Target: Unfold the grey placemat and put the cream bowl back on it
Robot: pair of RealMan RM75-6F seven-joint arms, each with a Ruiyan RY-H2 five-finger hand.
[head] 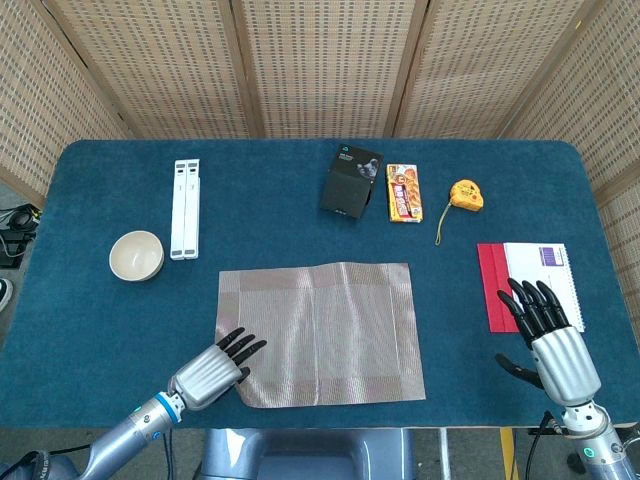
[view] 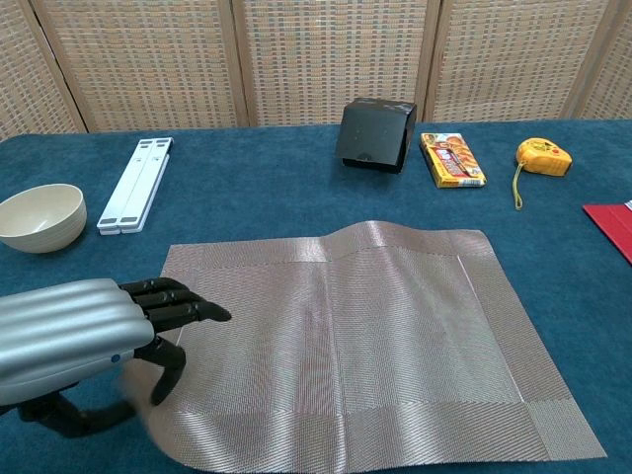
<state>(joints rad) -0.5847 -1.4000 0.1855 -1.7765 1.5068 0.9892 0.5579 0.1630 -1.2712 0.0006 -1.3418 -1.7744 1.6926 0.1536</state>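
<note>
The grey placemat (head: 318, 333) (view: 365, 346) lies spread open near the table's front edge, with a slight ridge along its far side. My left hand (head: 212, 370) (view: 79, 341) pinches the mat's near-left edge, its fingers on top and its thumb at the border. Upright on the blue cloth at the far left, well apart from the mat, stands the cream bowl (head: 136, 255) (view: 39, 217). At the front right my right hand (head: 550, 345) hovers with fingers spread and nothing in it, seen only in the head view.
A white folded stand (head: 185, 208) lies right of the bowl. A black box (head: 351, 181), a snack packet (head: 403, 192) and a yellow tape measure (head: 465, 194) line the back. A red and white notebook (head: 530, 283) lies by my right hand.
</note>
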